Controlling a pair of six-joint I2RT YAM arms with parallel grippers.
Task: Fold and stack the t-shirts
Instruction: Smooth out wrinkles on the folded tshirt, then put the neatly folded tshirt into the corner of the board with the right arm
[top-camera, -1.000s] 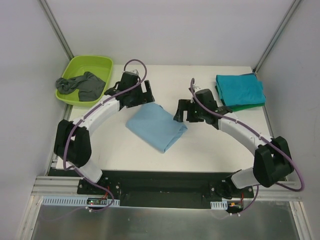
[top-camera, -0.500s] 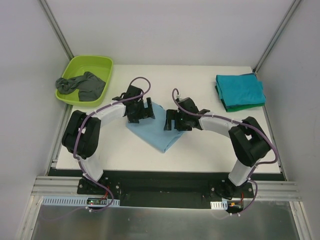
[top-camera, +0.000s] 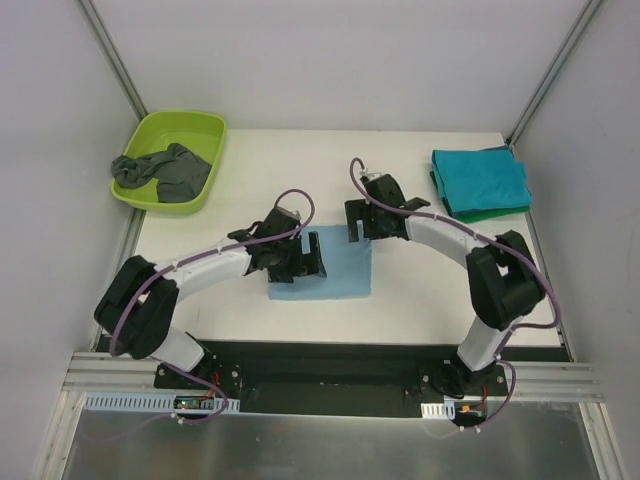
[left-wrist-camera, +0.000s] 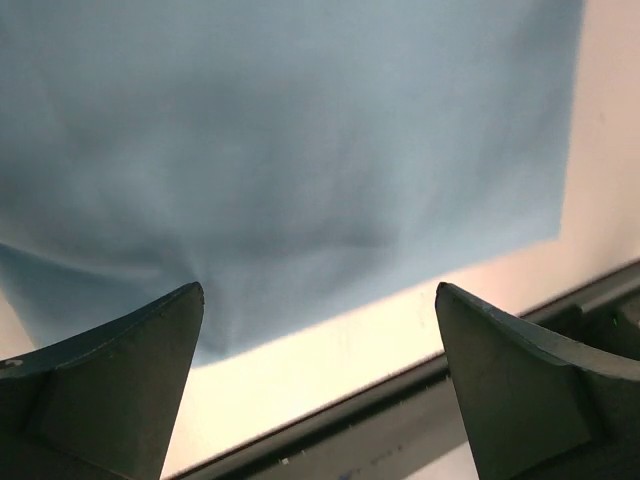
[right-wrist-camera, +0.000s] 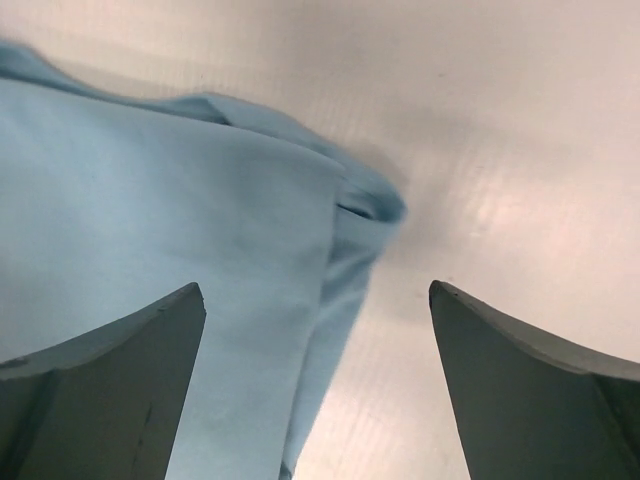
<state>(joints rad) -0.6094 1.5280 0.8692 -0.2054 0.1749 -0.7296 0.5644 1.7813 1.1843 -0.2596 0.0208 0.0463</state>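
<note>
From above, the light blue t-shirt (top-camera: 340, 270) lies folded into a neat, flat rectangle near the middle of the desk (top-camera: 250, 180), showing a plain face with no creases to speak of. The left gripper (top-camera: 300, 263) sits over its left part, and the right gripper (top-camera: 361, 222) is at its far right corner. Well apart at the far right of the desk, a folded teal t-shirt (top-camera: 480, 178) rests on a folded green t-shirt (top-camera: 492, 213), of which only the near edge peeks out. At the far left corner stands a lime-green tub (top-camera: 190, 130). A crumpled dark grey t-shirt (top-camera: 165, 172) lies in it, one end draped over the tub's left rim. In the left wrist view, the light blue t-shirt (left-wrist-camera: 300, 130) fills most of the picture as smooth cloth with a straight edge on the right and pale desk (left-wrist-camera: 605, 150) beyond. The left gripper (left-wrist-camera: 318, 300) has its fingers (left-wrist-camera: 110, 385) spread wide with nothing between them, and whether they touch the cloth cannot be told. In the right wrist view, a corner of the light blue t-shirt (right-wrist-camera: 150, 210) shows doubled layers and a small rumpled fold at its tip. The right gripper (right-wrist-camera: 315, 292) is likewise spread apart and holds nothing, with the desk (right-wrist-camera: 500, 120) bare to its right.
</note>
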